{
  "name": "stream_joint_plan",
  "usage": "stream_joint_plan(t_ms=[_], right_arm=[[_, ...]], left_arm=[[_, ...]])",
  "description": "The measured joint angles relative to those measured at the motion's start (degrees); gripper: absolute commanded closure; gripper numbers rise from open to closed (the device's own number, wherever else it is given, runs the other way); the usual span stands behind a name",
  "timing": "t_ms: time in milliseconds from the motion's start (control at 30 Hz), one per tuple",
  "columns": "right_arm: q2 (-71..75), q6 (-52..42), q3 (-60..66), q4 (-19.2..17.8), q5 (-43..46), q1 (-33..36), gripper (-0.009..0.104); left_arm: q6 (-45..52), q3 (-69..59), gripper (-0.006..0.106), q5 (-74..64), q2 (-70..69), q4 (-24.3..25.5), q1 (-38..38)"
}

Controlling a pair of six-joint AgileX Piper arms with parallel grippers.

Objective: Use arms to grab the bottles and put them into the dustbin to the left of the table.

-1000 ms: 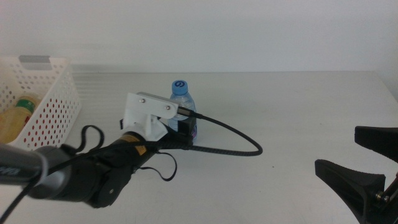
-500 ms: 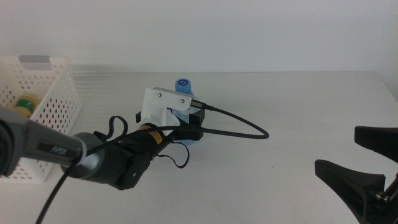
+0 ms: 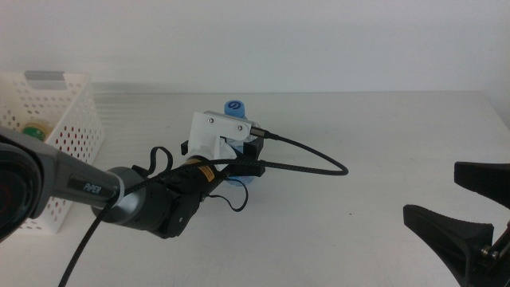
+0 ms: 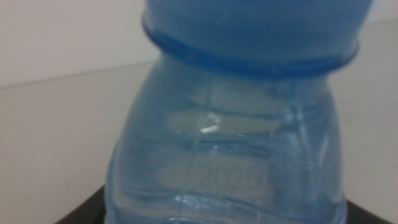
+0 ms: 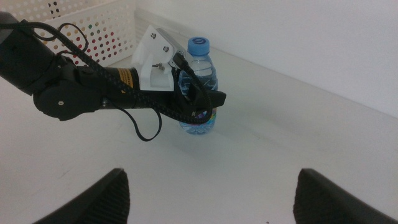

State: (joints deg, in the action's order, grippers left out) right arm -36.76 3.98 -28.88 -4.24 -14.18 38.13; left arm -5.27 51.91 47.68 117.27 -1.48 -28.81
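The left gripper (image 3: 243, 163) has pushed further forward around the water bottle (image 3: 235, 119), jaws now closed on it, gripping it; the right gripper (image 5: 208, 193) waits spread.

The water bottle (image 3: 236, 119) stands upright near the middle of the table (image 3: 382, 135), clear with a blue cap and a dark label band low on its body. The left gripper (image 3: 249, 156) reaches in around its body, one jaw on either side. The dustbin (image 3: 68, 135), a white perforated basket with a grey handle patch, sits at the table's left edge, well apart from it; a green-topped item inside shows only partly through the open top.
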Motion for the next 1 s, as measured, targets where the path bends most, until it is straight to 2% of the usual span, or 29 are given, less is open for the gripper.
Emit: stream_joint_plan(t_ms=[67,100,333,667,1000], right_arm=[[0.00,0.00,0.00,0.00,0.00,0.00,0.023],[0.00,0.00,0.00,0.00,0.00,0.00,0.023],[0.00,0.00,0.00,0.00,0.00,0.00,0.023],[0.00,0.00,0.00,0.00,0.00,0.00,0.023],[0.00,0.00,0.00,0.00,0.00,0.00,0.023]], left_arm=[[0.00,-0.10,0.105,0.00,-0.13,0.14,0.00],[0.00,-0.43,0.106,-0.15,-0.50,0.14,0.00],[0.07,-4.93,0.105,-8.45,-8.66,0.33,0.00],[1.30,-4.94,0.105,-30.67,-26.27,0.53,0.00],[2.08,9.83,0.105,-70.11,-31.25,0.53,1.70]])
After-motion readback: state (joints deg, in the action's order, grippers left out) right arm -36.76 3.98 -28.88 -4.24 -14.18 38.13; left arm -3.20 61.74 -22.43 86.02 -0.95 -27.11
